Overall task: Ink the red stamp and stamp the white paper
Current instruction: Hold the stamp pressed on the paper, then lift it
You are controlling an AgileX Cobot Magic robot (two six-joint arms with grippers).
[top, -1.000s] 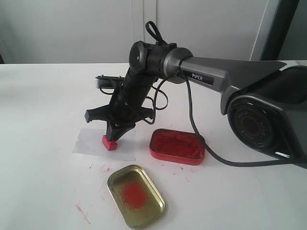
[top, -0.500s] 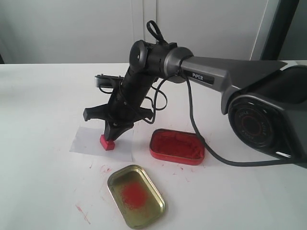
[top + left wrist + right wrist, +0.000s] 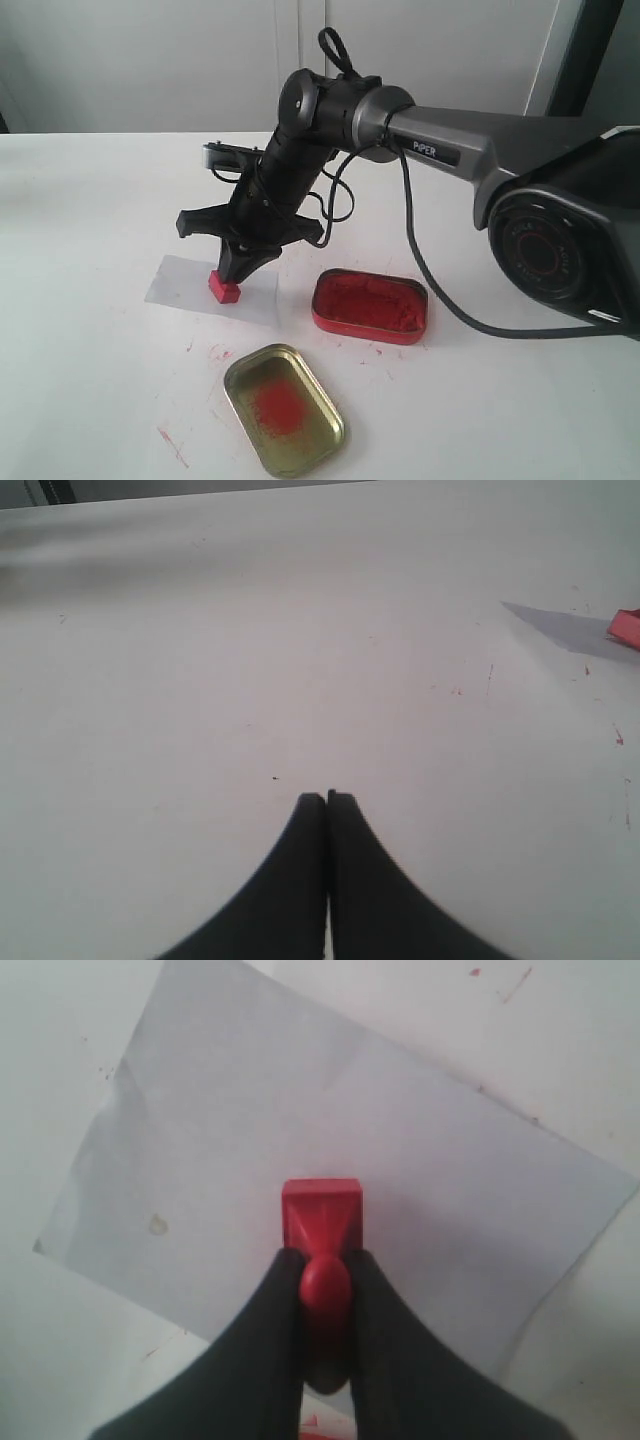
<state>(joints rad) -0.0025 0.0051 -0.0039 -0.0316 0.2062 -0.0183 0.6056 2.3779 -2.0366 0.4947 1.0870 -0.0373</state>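
The red stamp point(image 3: 226, 287) point(image 3: 322, 1216) stands with its square base on the white paper point(image 3: 190, 286) point(image 3: 240, 1140), near the sheet's middle. My right gripper point(image 3: 233, 272) point(image 3: 325, 1260) is shut on the stamp's knobbed handle, reaching down from the right arm. In the left wrist view my left gripper point(image 3: 327, 798) hangs shut and empty above bare tabletop, with the white paper point(image 3: 560, 628) and the red stamp point(image 3: 626, 627) far off at the picture's edge. The left gripper is out of the exterior view.
A red tin of red paste point(image 3: 369, 304) lies to the right of the paper. A gold tin lid with a red stain point(image 3: 283, 408) lies nearer the front. Red smears point(image 3: 172, 444) mark the white tabletop. The right arm's cable point(image 3: 420, 270) loops behind the tin.
The right gripper has risen a little. The arm has risen slightly at the wrist. The tins have not moved.
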